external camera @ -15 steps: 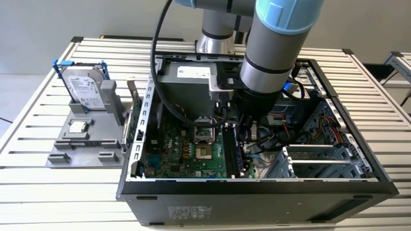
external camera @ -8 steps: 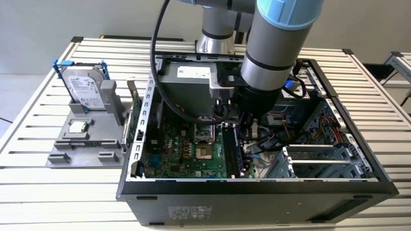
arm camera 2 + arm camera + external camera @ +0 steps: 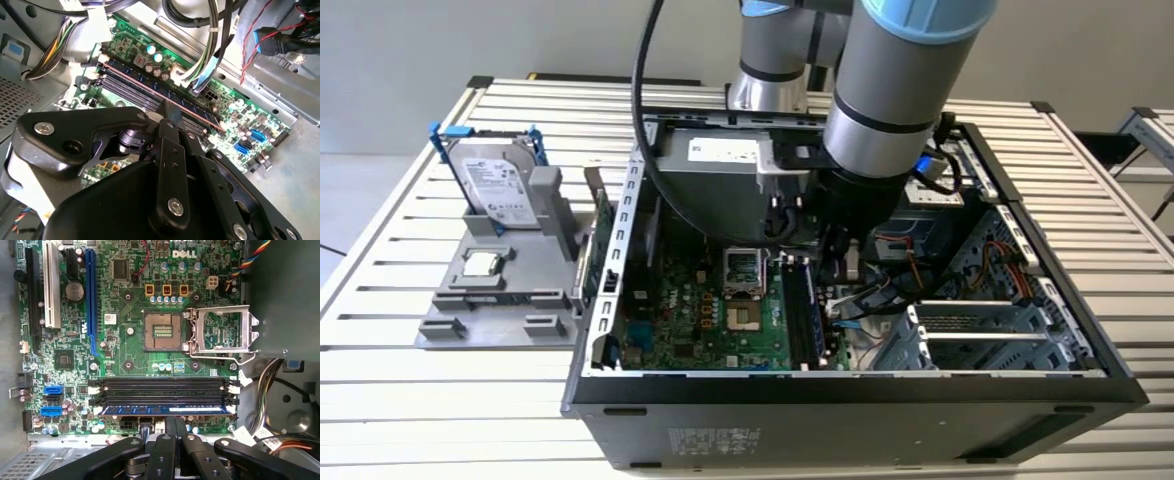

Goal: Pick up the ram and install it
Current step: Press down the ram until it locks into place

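The arm stood deep inside the open case [image 3: 854,385], its gripper [image 3: 174,426] down over the memory slots [image 3: 162,386] beside the bare processor socket [image 3: 162,331]. The ram [image 3: 165,410] sat edge-down in the slot nearest the gripper, a long blue-labelled strip running between the white end latches [image 3: 233,388]; in the second wrist view it showed as a thin stick [image 3: 165,95] running across the board. The fingers [image 3: 170,460] were drawn together to a narrow tip that met the stick's top edge about midway along. I could not tell whether they pinched it or merely pressed on it.

To my eye the stick looked in its slot, though whether it was fully seated I couldn't judge. The risk was uneven pressure: pushing at one point could leave one end high, a latch unclosed. A slightly skewed stick could bind in the slot and flex the board [image 3: 125,355]. Loose cables [image 3: 210,55] hung close by and might snag the arm.
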Robot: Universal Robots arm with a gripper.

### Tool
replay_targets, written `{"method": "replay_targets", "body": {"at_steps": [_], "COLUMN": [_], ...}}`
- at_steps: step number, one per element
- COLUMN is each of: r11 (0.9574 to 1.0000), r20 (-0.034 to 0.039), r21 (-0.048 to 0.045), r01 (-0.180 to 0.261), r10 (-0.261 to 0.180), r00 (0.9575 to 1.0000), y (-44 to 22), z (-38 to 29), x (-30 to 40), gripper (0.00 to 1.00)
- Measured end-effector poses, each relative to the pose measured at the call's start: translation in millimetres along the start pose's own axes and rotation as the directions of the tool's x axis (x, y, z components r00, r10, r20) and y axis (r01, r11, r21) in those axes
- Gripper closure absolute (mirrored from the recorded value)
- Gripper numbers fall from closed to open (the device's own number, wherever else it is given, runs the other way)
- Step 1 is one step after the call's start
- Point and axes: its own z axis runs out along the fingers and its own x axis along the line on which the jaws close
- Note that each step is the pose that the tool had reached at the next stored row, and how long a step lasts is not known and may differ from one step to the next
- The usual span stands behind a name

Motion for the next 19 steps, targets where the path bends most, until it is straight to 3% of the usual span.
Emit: {"method": "replay_targets", "body": {"at_steps": [19], "r11": [1.0], "r20": [-0.0001], "r21": [0.0], "r01": [0.0], "r10": [0.0], "r00": [1.0], "y": [-0.2], "z": [-22.1], "x": [-0.4], "gripper": [1.0]}}
